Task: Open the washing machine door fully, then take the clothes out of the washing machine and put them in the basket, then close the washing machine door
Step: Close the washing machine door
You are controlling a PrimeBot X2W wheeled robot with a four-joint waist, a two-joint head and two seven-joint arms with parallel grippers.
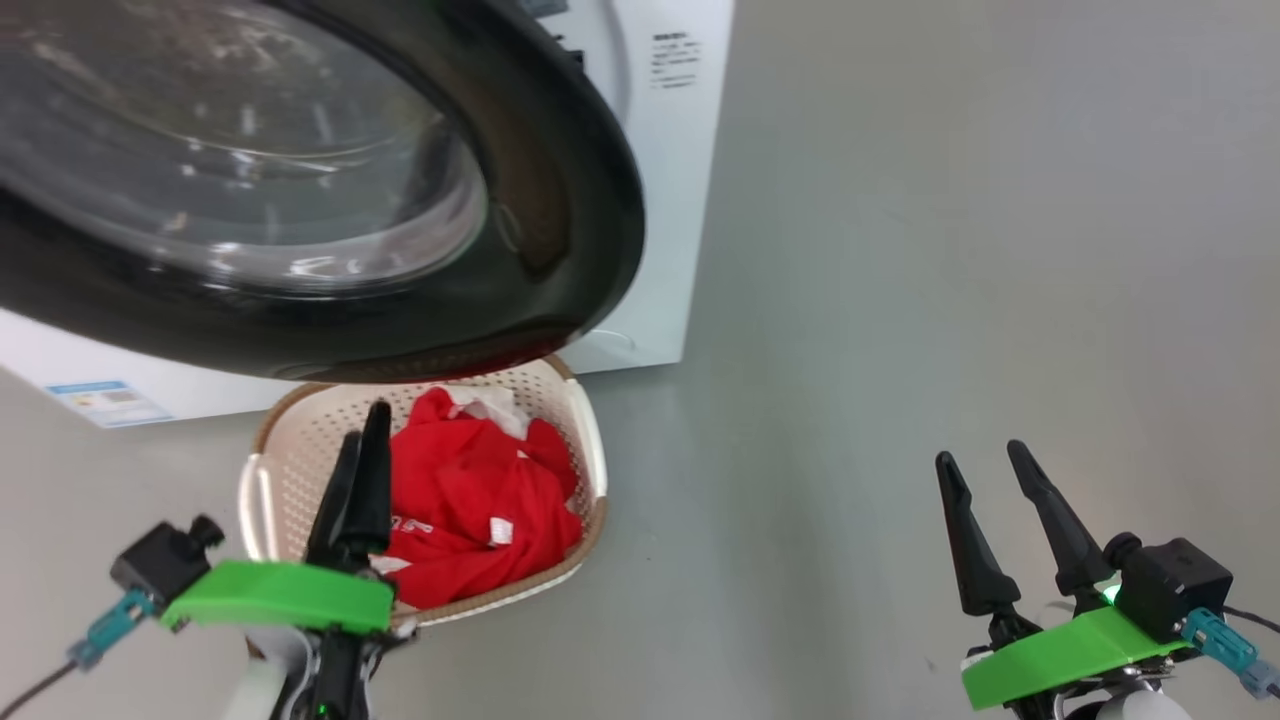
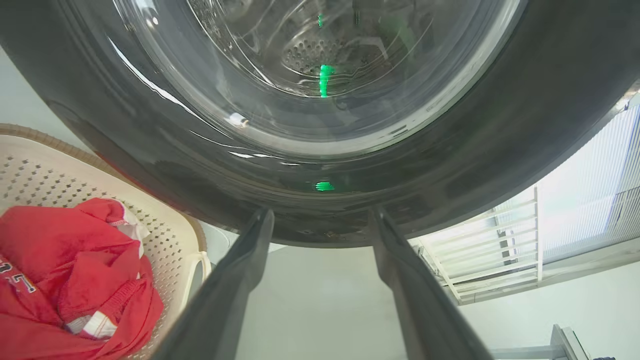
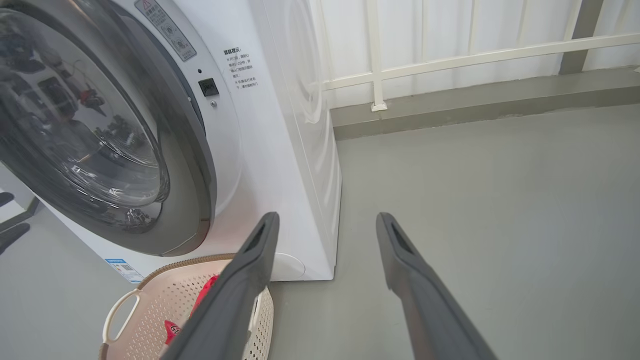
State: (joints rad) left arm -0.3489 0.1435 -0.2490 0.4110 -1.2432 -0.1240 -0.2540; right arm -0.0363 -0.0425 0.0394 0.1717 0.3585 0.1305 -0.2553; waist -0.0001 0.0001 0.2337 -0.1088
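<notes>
Where the washing machine door (image 1: 560, 200) stood: swung out from the front of the washing machine (image 1: 670, 200), its black rim hanging over the far end of the basket (image 1: 290, 440); in the right wrist view a grey ring showed between the door (image 3: 195, 200) and the white front (image 3: 280, 150).
Clothes (image 1: 470, 500): a red bundle with white parts, lying inside the basket toward its right wall, with the left part of the perforated bottom bare.
Basket: on the grey floor (image 1: 900, 300), just before the machine's lower front edge, near the small blue label (image 1: 100, 400).
Left gripper (image 1: 364, 422): above the basket's left half, fingers pointing at the door's lower rim; in the left wrist view its jaws (image 2: 322, 215) were parted with nothing between them, the clothes (image 2: 60, 250) off to one side.
Right gripper (image 1: 980, 452): over bare floor, well apart from the basket; jaws spread and empty.
Right wrist view: the fingers (image 3: 250, 270) framed the machine's lower right corner, with the basket (image 3: 150, 305) beside it and a white railing (image 3: 450, 60) along the floor's far edge.
</notes>
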